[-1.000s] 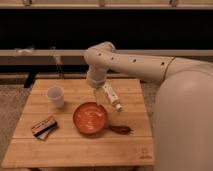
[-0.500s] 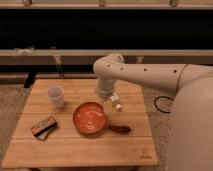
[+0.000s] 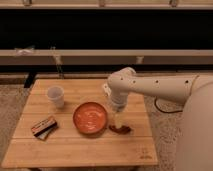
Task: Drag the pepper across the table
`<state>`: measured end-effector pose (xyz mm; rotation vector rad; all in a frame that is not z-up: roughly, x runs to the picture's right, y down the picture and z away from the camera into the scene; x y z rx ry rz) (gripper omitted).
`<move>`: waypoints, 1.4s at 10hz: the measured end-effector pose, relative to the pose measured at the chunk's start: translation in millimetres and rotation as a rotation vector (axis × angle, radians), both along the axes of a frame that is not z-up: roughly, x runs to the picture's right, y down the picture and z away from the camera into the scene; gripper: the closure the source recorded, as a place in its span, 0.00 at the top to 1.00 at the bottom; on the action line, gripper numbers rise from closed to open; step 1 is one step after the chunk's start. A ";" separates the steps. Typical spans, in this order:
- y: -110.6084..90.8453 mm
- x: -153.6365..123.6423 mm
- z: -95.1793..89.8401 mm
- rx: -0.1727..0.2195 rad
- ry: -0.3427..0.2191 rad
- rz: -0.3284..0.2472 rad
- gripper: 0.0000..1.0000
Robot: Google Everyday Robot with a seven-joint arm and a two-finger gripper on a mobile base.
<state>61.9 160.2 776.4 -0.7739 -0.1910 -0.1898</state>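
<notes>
Pale two-finger gripper (image 3: 119, 120) points down, fingers apart, over the small dark reddish-brown tapered pepper (image 3: 121, 129), which lies on the light-wood slatted table (image 3: 75, 147), at four o'clock from the round orange bowl (image 3: 90, 118).

Gripper (image 3: 119, 119) is over the table (image 3: 60, 150), jaws apart, over the pepper (image 3: 121, 130); I cannot tell whether they touch. Arm (image 3: 150, 87) covers most of a white object (image 3: 106, 89) behind it. Robot body (image 3: 197, 130) is cut off by the right edge. Corner logo (image 3: 144, 152) is unreadable.
</notes>
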 end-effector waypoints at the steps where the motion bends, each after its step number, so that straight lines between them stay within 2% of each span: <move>1: 13.1 13.9 3.6 -0.013 0.041 0.035 0.80; 4: 40.0 51.7 12.6 -0.031 0.134 0.123 0.80; 6: 51.5 76.2 18.9 -0.021 0.207 0.178 0.80; 11: 65.4 89.6 29.3 0.013 0.344 0.166 0.80; 14: 76.2 97.1 29.1 0.014 0.396 0.176 0.80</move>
